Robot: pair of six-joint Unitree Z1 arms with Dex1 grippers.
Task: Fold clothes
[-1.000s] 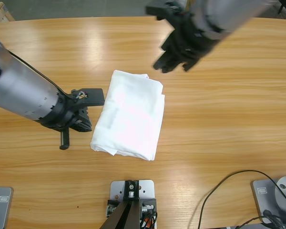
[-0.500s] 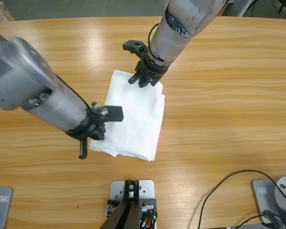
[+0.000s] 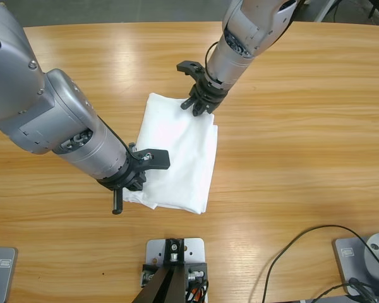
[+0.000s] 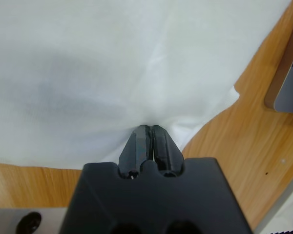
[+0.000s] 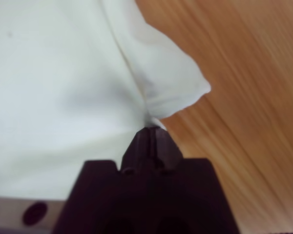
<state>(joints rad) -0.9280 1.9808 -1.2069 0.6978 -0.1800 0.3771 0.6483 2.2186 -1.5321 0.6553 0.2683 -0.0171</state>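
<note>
I see the white T-shirt (image 3: pixel 177 154) folded into a rectangle at the middle of the wooden table (image 3: pixel 303 139), long side running away from the camera. My left gripper (image 3: pixel 131 189) comes in from the left edge and sits at the shirt's near left corner; in the left wrist view (image 4: pixel 149 134) its 2 jaws are pressed together with cloth puckered at the tips, so it's pressing on fabric. My right gripper (image 3: pixel 201 106) drops in from the top and presses on the far right corner; right wrist view (image 5: pixel 150 130) shows shut jaws beside a small fold, corner flap sticking out over bare wood
</note>
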